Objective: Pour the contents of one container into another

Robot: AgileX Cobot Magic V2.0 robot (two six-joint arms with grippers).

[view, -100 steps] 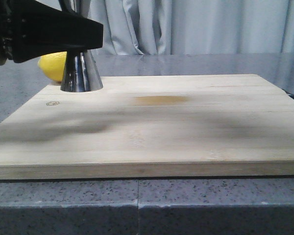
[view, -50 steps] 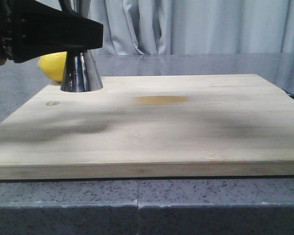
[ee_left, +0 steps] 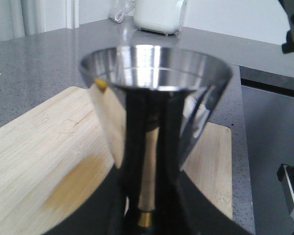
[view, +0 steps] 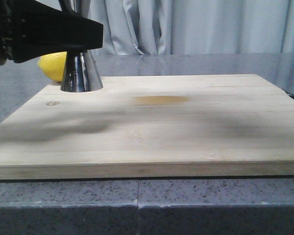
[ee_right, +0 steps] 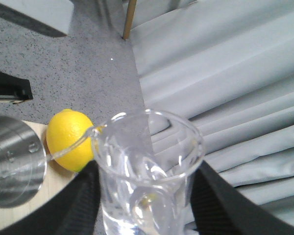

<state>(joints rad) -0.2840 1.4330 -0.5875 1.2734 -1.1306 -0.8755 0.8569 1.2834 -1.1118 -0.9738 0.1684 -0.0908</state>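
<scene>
Front view shows the left gripper (view: 63, 36) at the far left, its dark jaws clenched around the waist of the steel jigger (view: 81, 73), which is held upright above the far left part of the wooden board (view: 152, 127). A lemon (view: 53, 66) lies just behind the jigger on the far left corner of the board. Right wrist view shows the right gripper (ee_right: 147, 196) with jaws grasping the clear glass beaker (ee_right: 147, 166), its pour lip toward the jigger's open mouth. Grey curtains (view: 196, 24) hang beyond.
</scene>
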